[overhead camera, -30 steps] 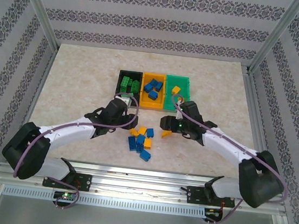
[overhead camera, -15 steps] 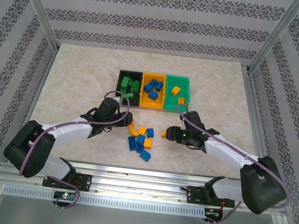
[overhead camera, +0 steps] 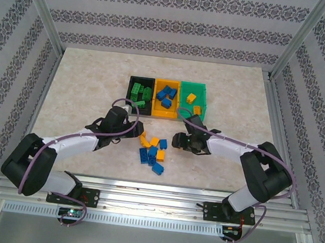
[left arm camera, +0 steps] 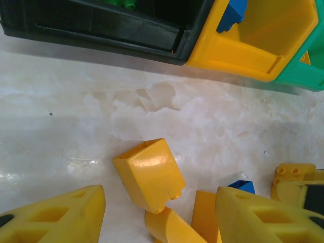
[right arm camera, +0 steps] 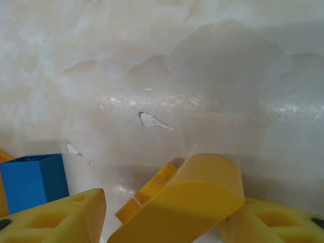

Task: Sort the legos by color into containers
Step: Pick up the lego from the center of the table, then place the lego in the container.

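Marble-look table (overhead camera: 83,88) inside a wallpapered booth, and we're looking at a loose pile (overhead camera: 153,150) of blue and yellow legos sitting just in front of the bins. The black bin (overhead camera: 129,91) is holding greens, the orange bin (overhead camera: 164,117) blues and the green bin (overhead camera: 205,91) yellows.

The left gripper (left arm camera: 159,202) is hanging spread wide around a yellow brick (left arm camera: 149,174), with gaps showing on both sides, so it's grasping nothing. The right gripper (right arm camera: 167,205) is straddling a second brick (right arm camera: 187,195), also yellow, that's leaning on one finger – we can't tell if it's actually pinched.

We're guessing these are handling light, stiff and pretty slick, being glossy plastic and not fragile. The yellow brick is lying tilted, so we're thinking pinch across its two flat sides – not a sloped face or the studs, or it's probably squirting out.
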{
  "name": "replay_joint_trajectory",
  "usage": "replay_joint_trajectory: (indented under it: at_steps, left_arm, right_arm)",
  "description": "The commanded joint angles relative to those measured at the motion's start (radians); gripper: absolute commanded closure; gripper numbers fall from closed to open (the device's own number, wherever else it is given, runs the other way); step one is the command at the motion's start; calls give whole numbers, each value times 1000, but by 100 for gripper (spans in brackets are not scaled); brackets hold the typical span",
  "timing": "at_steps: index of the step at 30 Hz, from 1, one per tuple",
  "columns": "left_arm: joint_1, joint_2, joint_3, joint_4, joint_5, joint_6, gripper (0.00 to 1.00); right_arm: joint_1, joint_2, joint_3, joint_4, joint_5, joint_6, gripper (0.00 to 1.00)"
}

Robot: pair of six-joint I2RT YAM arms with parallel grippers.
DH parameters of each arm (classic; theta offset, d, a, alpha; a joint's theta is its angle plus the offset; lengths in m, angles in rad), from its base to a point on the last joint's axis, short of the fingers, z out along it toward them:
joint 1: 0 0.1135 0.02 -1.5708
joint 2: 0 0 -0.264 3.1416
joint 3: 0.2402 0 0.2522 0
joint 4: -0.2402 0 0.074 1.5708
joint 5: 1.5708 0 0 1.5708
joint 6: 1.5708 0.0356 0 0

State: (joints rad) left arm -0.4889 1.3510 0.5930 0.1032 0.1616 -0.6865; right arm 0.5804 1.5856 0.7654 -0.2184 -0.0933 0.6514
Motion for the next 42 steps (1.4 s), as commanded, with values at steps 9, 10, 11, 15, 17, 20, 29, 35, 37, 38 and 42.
replay_joint_trajectory:
  at_steps: [9, 10, 11, 15, 17, 20, 29, 35, 37, 38, 42]
  left_arm:
    - [9, -13, -4, 23, 16, -7, 41]
    - [10, -8, -4, 31, 20, -8, 41]
    - [10, 0, -3, 33, 28, -10, 41]
    - [10, 34, 11, 30, 65, -17, 41]
    - [10, 53, 19, 25, 80, -24, 41]
    - [9, 78, 38, 10, 105, -32, 41]
    - [7, 106, 94, -76, 134, -13, 40]
    - [7, 106, 121, -143, 126, 11, 40]
    - [7, 114, 130, -170, 120, 25, 40]
    - [6, 118, 135, -181, 117, 32, 40]
    - [6, 154, 176, -228, 118, 68, 39]
  right_arm:
    - [-2, 39, 52, 85, 13, -89, 80]
    - [-5, 30, 54, 85, 11, -94, 82]
    - [-9, 21, 54, 84, 11, -98, 83]
    - [-50, -10, 80, 91, -32, -117, 85]
    - [-79, -25, 107, 86, -42, -137, 85]
    - [-131, -28, 177, 64, -50, -176, 84]
    - [-294, 132, 469, -5, -163, -223, 63]
    - [-317, 158, 494, -6, -203, -223, 48]
    - [-318, 138, 452, 9, -207, -224, 48]
    - [-318, 127, 431, 15, -209, -225, 48]
    - [-314, 63, 330, 41, -219, -235, 48]
